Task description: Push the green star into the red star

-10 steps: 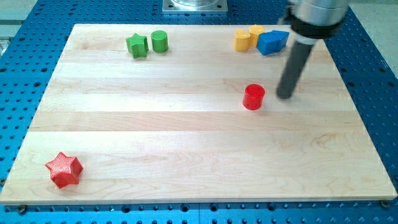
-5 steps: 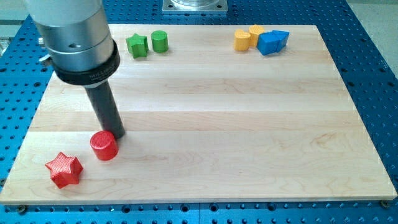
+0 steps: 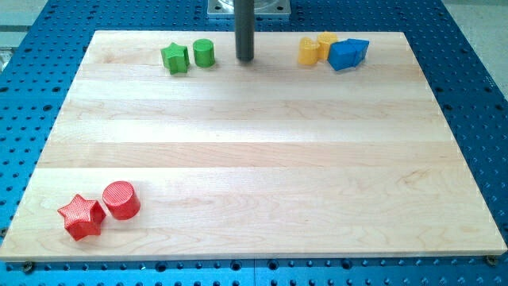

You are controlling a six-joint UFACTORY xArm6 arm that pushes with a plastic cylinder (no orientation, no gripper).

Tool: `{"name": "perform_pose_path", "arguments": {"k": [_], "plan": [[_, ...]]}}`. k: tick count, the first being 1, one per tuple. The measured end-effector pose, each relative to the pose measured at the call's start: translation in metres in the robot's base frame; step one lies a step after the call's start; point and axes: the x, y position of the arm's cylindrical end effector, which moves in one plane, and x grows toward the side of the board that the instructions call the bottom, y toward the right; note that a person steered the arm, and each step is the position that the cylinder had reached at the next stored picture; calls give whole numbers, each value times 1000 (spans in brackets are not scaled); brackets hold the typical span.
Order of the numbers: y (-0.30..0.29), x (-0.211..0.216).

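Contact is none: my tip (image 3: 244, 59) grips nothing, just right of the green cylinder (image 3: 204, 52) beside the small green plastic star (image 3: 175, 58). Light, rigid, probably slippery; I'd push its top-right face toward the red star (image 3: 81, 216).

You can follow the rod (image 3: 244, 28) only as far as the view's top edge, where it is cut off, so the arm above it is out of sight; my tip (image 3: 244, 59) itself shows plainly. Behind the rod, the grey metal plate (image 3: 262, 8) at the view's top is cropped by the same edge and partly covered by the rod. Among the cluster at the view's upper right, the rear yellow block (image 3: 327, 38) is half hidden behind the front yellow block (image 3: 309, 52) and the blue blocks (image 3: 347, 53); you cannot tell its shape; the blue blocks overlap, so their outlines blur together.
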Motion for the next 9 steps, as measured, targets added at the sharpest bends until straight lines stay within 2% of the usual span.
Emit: {"name": "perform_pose_path", "arguments": {"k": [1, 2, 4, 5, 7, 8, 9], "plan": [[-49, -29], [-100, -4], [-104, 87], [-103, 105], [-89, 22], [-135, 47], [-146, 98]]}}
